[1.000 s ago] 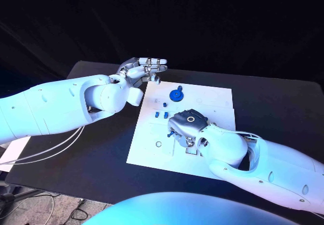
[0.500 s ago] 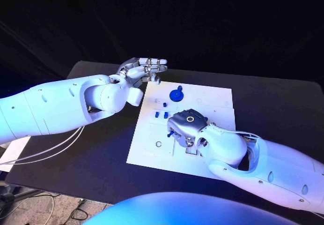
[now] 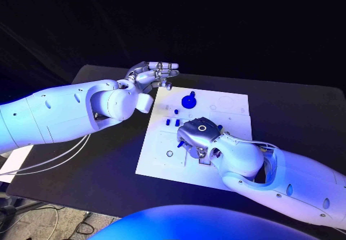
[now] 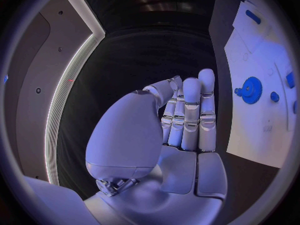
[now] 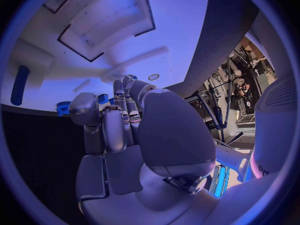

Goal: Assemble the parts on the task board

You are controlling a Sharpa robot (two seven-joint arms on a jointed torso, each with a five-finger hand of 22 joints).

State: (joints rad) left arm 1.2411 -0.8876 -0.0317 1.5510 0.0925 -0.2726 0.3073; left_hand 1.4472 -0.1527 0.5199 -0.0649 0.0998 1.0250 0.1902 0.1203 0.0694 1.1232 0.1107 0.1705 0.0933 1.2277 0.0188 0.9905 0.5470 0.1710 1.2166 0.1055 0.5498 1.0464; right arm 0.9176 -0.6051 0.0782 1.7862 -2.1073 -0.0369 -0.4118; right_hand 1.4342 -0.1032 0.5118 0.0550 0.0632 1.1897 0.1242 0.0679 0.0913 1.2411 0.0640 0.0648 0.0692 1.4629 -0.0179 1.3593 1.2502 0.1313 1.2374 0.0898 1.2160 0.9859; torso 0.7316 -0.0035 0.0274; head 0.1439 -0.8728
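Task board (image 3: 229, 107) sits in the middle of the black counter (image 3: 303, 115), with a blue gear (image 3: 188, 102) near its far edge and a few small blue parts (image 3: 171, 122) just toward the near side of that. Left hand (image 3: 153, 74) hovers by the board's far left corner, fingers partly bent and thumb closed in toward them, holding nothing. Right hand (image 3: 197, 136) is palm-down over the middle of the board, fingers curled under; can't tell if it's got anything
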